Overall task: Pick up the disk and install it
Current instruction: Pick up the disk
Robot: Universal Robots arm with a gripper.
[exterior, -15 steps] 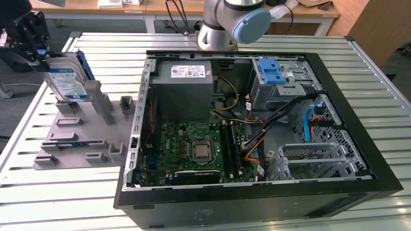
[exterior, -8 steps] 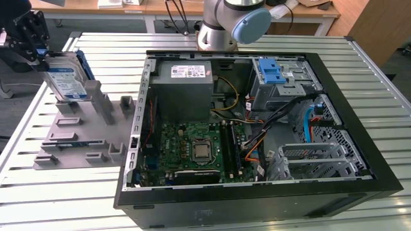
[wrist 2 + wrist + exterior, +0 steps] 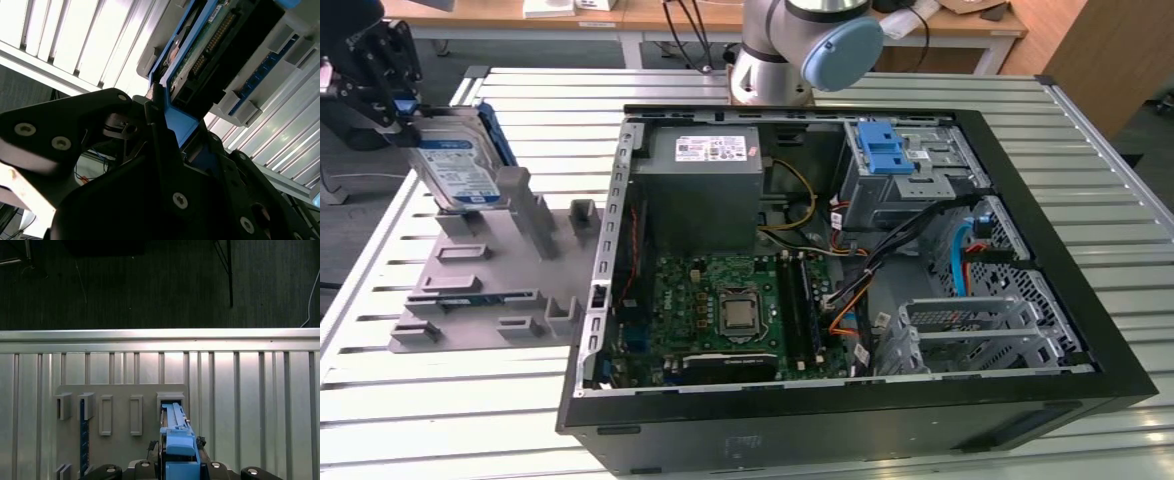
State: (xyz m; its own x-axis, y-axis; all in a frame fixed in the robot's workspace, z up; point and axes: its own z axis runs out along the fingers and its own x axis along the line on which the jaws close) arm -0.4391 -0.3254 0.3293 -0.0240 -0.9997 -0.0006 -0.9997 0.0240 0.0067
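The disk (image 3: 454, 165), a silver hard drive with a white-and-blue label in a blue carrier frame, stands on edge at the far left of the exterior view. Its lower end is at a slot of the grey holder (image 3: 480, 290). My gripper (image 3: 403, 105) is at the disk's upper end, shut on the blue carrier. In both wrist views the disk (image 3: 210, 45) (image 3: 175, 432) reaches out from between the black fingers (image 3: 160, 130), over the holder's slot (image 3: 170, 400). I cannot tell whether the disk still rests in the slot.
An open computer case (image 3: 1067, 300) lies at the exterior view's right, with a grey power-supply box (image 3: 700, 170), a motherboard (image 3: 734, 305), a metal bay with a blue latch (image 3: 894, 150) and loose cables. Everything rests on a slatted metal table (image 3: 454, 400). The arm's base (image 3: 787, 50) stands behind the case.
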